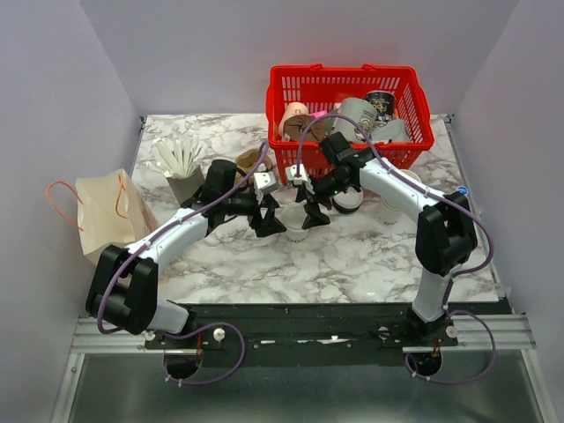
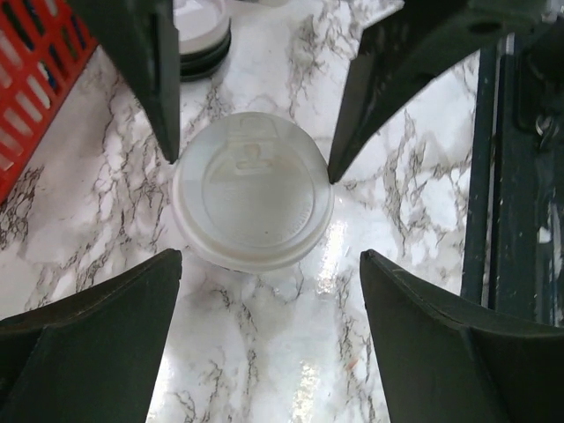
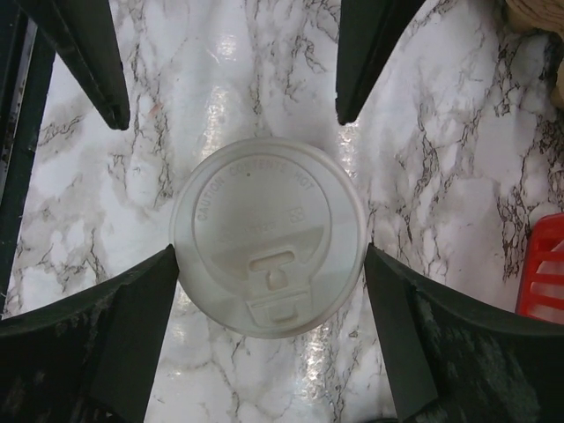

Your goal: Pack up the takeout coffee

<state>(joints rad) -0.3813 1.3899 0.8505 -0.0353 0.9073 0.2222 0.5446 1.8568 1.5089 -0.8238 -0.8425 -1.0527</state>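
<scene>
The takeout coffee (image 1: 295, 231), a small white cup with a round white lid, stands on the marble table between both grippers. In the right wrist view its lid (image 3: 267, 236) sits between my right gripper's (image 3: 270, 254) fingertips, which stand open on both sides of it. My right gripper (image 1: 310, 214) is open around it from the right. My left gripper (image 1: 269, 220) is open just left of the cup. In the left wrist view the lid (image 2: 253, 189) lies just beyond my left gripper's (image 2: 270, 256) spread tips, not touching them. The brown paper bag (image 1: 106, 216) stands at the table's left edge.
A red basket (image 1: 352, 106) with cups and tins stands at the back. A short stack of lids (image 2: 203, 26) lies near the right arm. A grey holder with white cutlery (image 1: 181, 167) stands back left. The basket's corner shows in the wrist views (image 2: 26, 97) (image 3: 542, 273).
</scene>
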